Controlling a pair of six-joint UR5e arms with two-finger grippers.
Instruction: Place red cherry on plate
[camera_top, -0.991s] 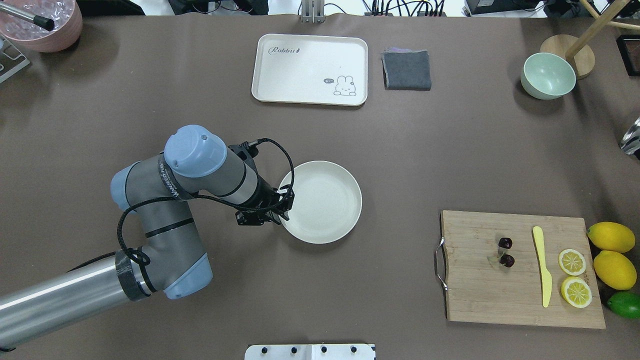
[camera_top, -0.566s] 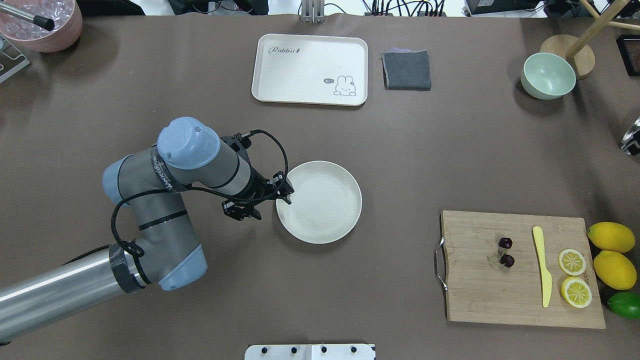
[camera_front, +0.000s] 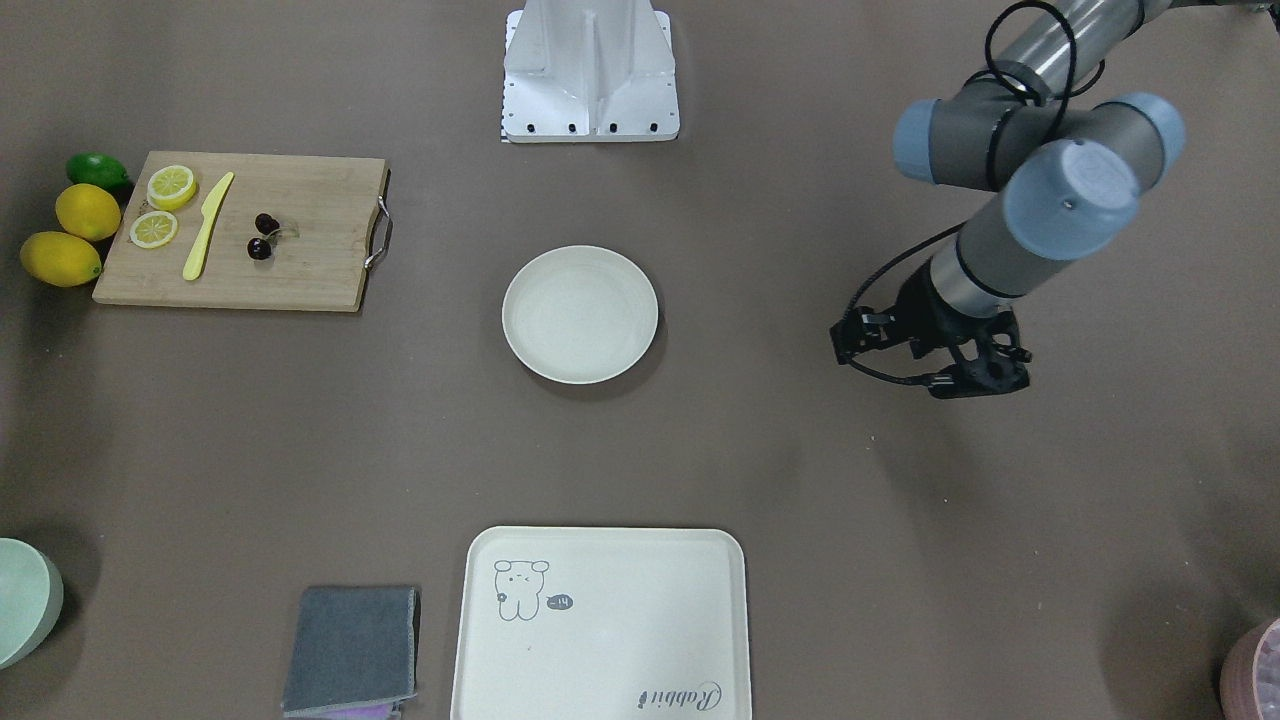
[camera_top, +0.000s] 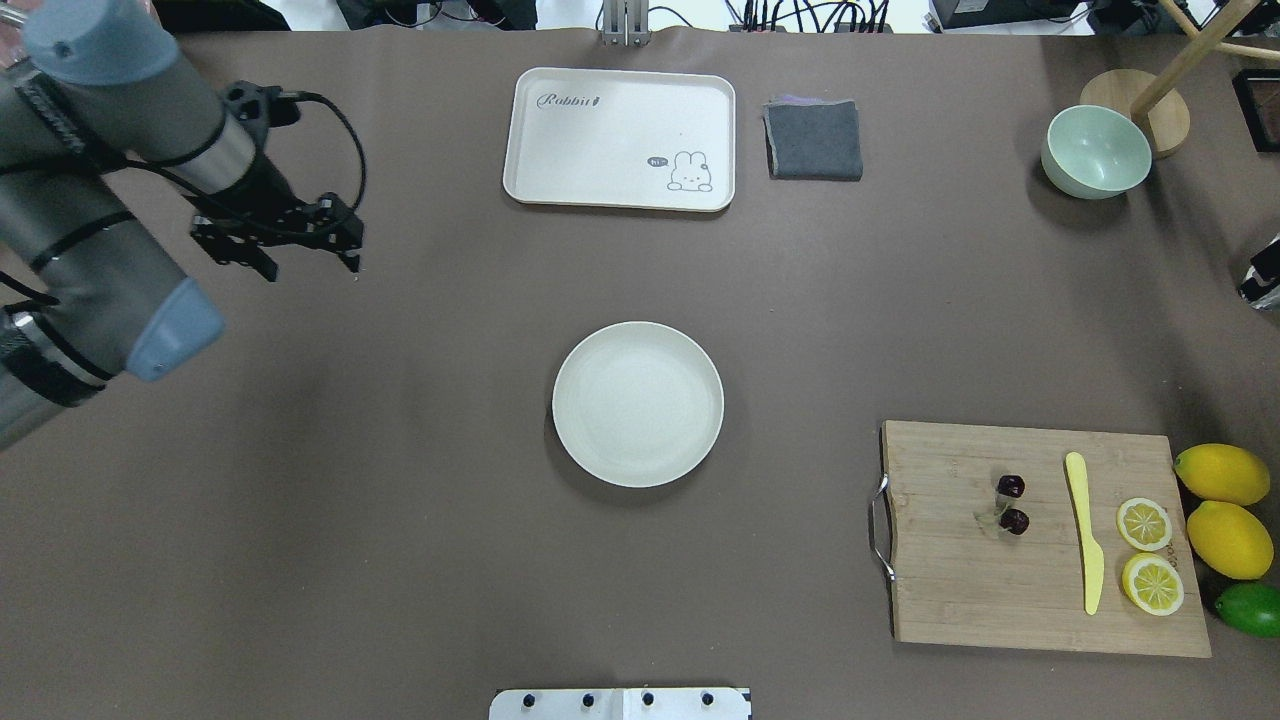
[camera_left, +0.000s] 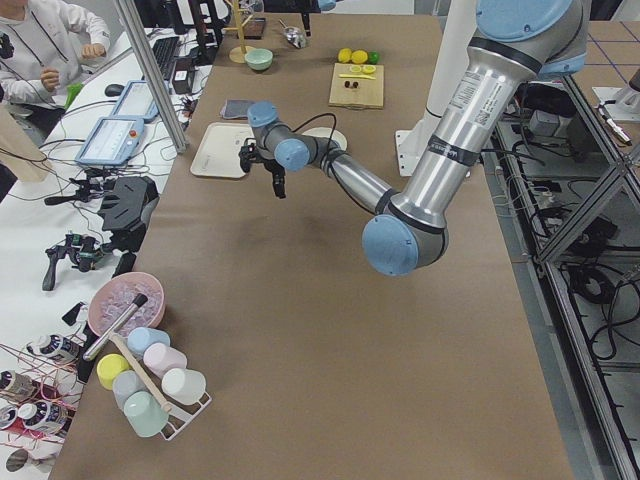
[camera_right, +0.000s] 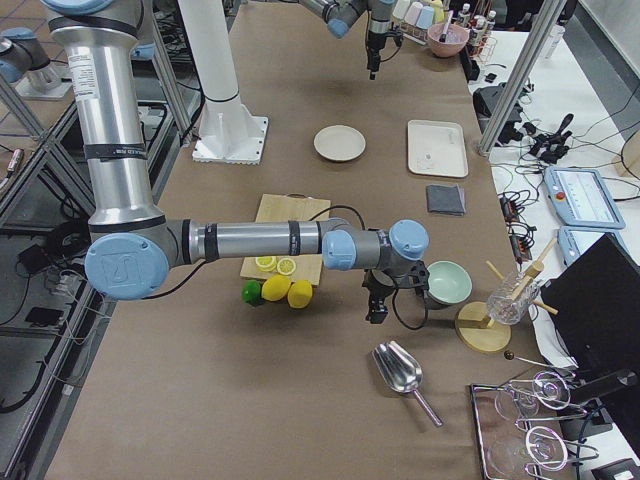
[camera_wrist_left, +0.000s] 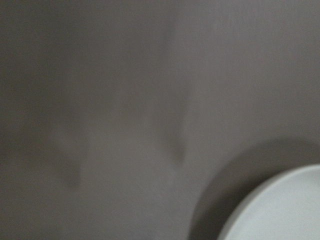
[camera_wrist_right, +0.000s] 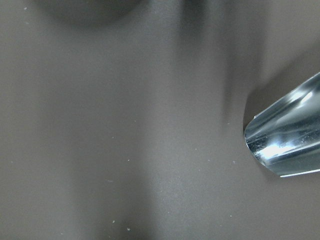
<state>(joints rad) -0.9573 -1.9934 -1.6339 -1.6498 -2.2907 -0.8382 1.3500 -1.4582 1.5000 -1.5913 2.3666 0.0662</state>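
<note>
Only side-on: right claw (camera_right: 375, 314) beside scoop (camera_right: 399, 369).

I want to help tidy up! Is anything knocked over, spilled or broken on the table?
Nothing stands out. The plate sits flat and empty mid-table, two red cherries lie on the cutting board with the yellow knife and lemon halves, and no spill or damage shows.

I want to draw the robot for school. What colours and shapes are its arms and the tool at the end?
Both arms are round tubes, shiny silver and grey, with pale blue caps on the joints. The left arm has a black cable looping along it; the right arm looks alike. The left tool and right tool are black.
</note>
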